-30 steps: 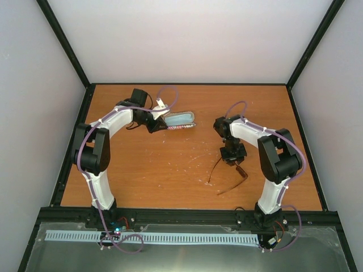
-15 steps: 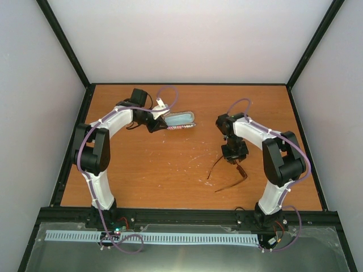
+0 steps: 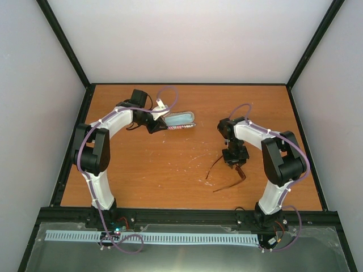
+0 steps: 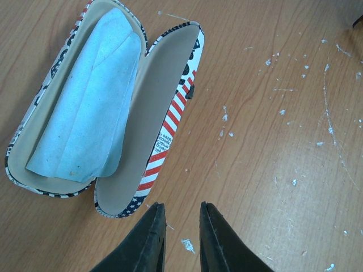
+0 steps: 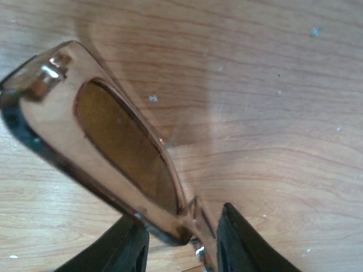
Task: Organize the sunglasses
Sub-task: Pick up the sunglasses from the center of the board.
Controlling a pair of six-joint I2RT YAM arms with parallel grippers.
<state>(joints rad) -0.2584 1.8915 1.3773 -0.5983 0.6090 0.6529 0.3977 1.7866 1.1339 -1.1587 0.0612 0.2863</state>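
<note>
The sunglasses (image 3: 228,185) have a reddish-brown frame and dark lenses, with both temple arms spread open. My right gripper (image 3: 236,164) is shut on the frame at the bridge and holds them just above the table at the right front. In the right wrist view one lens (image 5: 119,136) fills the left side, and the bridge sits between my fingers at my right gripper (image 5: 181,226). The tan striped case (image 3: 180,120) lies open at the back centre with the light blue cloth (image 4: 85,113) inside it. My left gripper (image 4: 181,212) is slightly open and empty beside the case's (image 4: 170,113) near end.
The wooden table (image 3: 170,164) is flecked with white specks. A black frame rail (image 3: 187,215) runs along its near edge and black posts stand at the back corners. White walls enclose the back and both sides.
My right gripper has shifted slightly toward the near edge with the sunglasses, and their temple arms have swung a little to the left. The left arm and the case have not moved.
</note>
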